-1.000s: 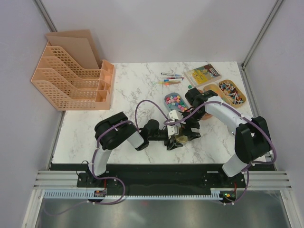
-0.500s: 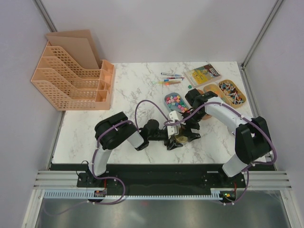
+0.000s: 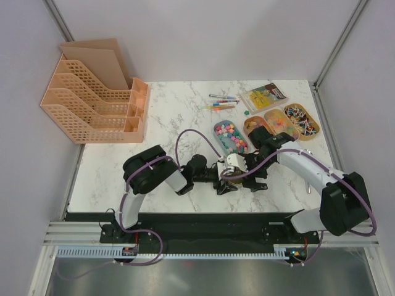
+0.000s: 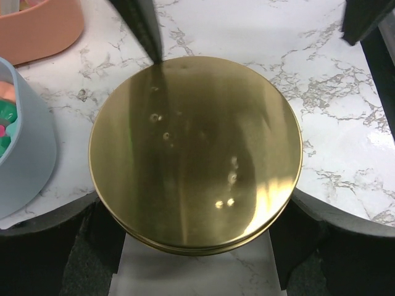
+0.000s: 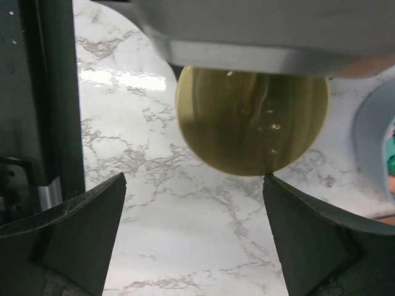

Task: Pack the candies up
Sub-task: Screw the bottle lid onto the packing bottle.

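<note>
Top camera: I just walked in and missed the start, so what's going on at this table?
The left gripper is closed on the sides of a round gold lid near the front middle of the table. The right gripper hangs open just beyond it, one fingertip at the lid's far edge, holding nothing. The candies sit in a grey tray and three orange trays behind. Neither gripper touches any, so no candy is being packed right now.
</note>
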Available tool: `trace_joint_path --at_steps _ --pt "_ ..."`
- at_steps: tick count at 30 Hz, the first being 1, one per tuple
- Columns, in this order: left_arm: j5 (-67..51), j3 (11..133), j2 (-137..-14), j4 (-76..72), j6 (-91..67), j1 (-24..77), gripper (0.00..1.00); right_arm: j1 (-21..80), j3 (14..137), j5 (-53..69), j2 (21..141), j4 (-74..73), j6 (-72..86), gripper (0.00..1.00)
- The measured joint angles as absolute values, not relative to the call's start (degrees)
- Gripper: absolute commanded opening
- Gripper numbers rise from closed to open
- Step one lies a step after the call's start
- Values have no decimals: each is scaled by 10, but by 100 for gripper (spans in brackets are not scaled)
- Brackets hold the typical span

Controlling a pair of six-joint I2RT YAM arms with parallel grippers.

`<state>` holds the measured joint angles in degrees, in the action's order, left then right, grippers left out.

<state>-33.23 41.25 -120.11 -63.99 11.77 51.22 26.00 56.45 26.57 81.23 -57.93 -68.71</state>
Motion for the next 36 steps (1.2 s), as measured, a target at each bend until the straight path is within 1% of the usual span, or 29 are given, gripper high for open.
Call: trace_joint_path --at_steps 8,12,16,19,24,30,36 --pt "-329 421 -1204 -635 118 507 2 295 500 287 755 -644 -611 98" --pt "-326 425 -1204 -629 118 503 2 291 507 283 721 -654 -592 98" --pt "-326 425 -1204 -629 118 503 2 258 539 274 707 -636 -589 98" --pt "-326 425 -1204 -629 118 503 2 238 580 271 745 -620 -593 98" --pt "-326 425 -1204 -628 118 503 2 225 636 280 843 -587 -601 98" --pt "-326 425 -1204 -628 118 503 2 222 681 290 900 -586 -623 98" --pt "-325 426 -1204 -628 118 503 2 228 724 306 950 -618 -650 98"
